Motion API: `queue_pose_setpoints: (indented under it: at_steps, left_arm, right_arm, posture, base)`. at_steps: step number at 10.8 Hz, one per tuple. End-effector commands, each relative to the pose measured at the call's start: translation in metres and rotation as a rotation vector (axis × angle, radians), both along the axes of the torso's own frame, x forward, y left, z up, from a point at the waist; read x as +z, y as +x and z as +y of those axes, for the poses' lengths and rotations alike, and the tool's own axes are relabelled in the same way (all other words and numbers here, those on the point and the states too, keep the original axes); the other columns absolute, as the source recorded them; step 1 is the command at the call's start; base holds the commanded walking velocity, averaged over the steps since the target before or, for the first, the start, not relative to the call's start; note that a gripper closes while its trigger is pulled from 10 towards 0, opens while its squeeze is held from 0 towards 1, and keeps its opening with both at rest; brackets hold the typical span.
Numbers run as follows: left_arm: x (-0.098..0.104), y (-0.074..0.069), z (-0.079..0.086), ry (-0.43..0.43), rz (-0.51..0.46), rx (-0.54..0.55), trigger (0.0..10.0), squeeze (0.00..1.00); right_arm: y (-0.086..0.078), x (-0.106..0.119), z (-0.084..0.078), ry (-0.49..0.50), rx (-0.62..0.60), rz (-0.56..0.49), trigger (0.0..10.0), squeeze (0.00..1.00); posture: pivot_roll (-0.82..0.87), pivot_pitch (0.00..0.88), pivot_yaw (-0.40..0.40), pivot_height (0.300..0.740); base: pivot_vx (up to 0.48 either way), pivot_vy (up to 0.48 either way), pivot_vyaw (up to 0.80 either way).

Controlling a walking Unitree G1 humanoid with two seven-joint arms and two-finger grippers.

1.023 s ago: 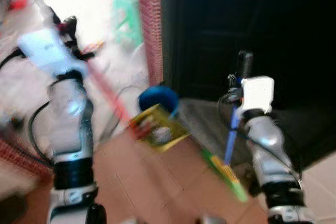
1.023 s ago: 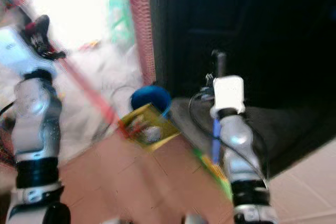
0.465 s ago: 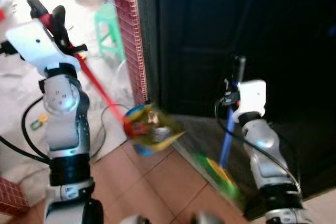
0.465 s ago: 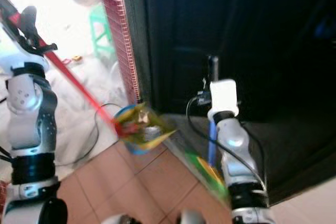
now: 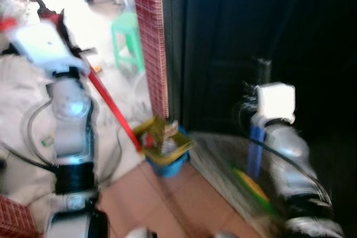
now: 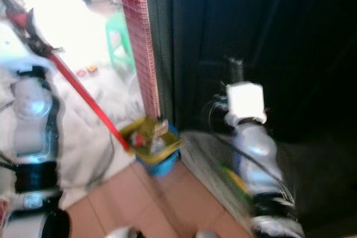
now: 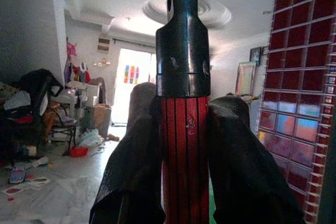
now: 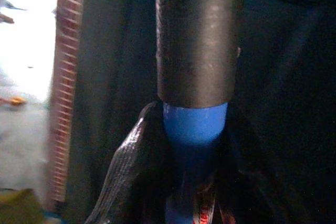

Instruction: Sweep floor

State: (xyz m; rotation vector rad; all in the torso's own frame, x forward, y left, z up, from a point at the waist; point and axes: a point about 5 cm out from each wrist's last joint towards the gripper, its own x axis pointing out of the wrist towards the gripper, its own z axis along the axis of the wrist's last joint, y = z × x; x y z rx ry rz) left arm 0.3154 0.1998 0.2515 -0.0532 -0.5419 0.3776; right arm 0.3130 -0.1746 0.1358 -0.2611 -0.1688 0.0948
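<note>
Gripped by its red handle (image 7: 185, 145) in the left gripper (image 7: 184, 161), the loaded yellow dustpan (image 5: 162, 140) has been brought over the blue bin (image 5: 167, 163), suggesting emptying is imminent, while the broom (image 8: 195, 129) stays clamped in the right gripper (image 8: 189, 182).

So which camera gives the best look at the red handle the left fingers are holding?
The left wrist view: the red handle is sharp, clamped between both black fingers. The eye views show its length blurred, slanting down to the yellow dustpan above the blue bucket.
</note>
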Motion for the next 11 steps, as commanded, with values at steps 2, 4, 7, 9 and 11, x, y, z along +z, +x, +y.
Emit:
queue_pose_setpoints:
  at_steps: [2, 4, 7, 9, 11]
  left_arm:
    - [0.019, -0.004, -0.012, 0.063, -0.099, -0.018, 10.0, 0.0]
    - [0.006, -0.002, -0.045, 0.115, -0.073, -0.172, 10.0, 0.0]
    - [-0.026, -0.004, -0.088, 0.236, -0.029, -0.368, 10.0, 0.0]
    - [-0.035, -0.004, -0.101, 0.286, -0.029, -0.424, 10.0, 0.0]
    - [-0.038, -0.005, -0.125, 0.366, -0.057, -0.523, 10.0, 0.0]
  right_arm:
    - [0.002, 0.012, -0.006, -0.001, -0.008, -0.052, 10.0, 0.0]
    - [0.001, 0.009, 0.0, 0.001, 0.005, -0.046, 10.0, 0.0]
    - [-0.001, 0.006, 0.006, -0.002, 0.032, -0.035, 10.0, 0.0]
    - [-0.002, 0.004, 0.009, 0.002, 0.033, -0.032, 10.0, 0.0]
    - [0.0, 0.006, 0.011, 0.011, 0.029, -0.045, 10.0, 0.0]
  posture:
    - [-0.12, 0.0, 0.062, 0.74]
    - [-0.12, 0.0, 0.057, 0.74]
    - [-0.11, 0.0, 0.036, 0.74]
    - [-0.12, 0.0, 0.046, 0.74]
    - [-0.12, 0.0, 0.069, 0.74]
  base:
    - [0.0, 0.0, 0.0]
    - [0.0, 0.0, 0.0]
    - [0.0, 0.0, 0.0]
    - [0.0, 0.0, 0.0]
    - [0.0, 0.0, 0.0]
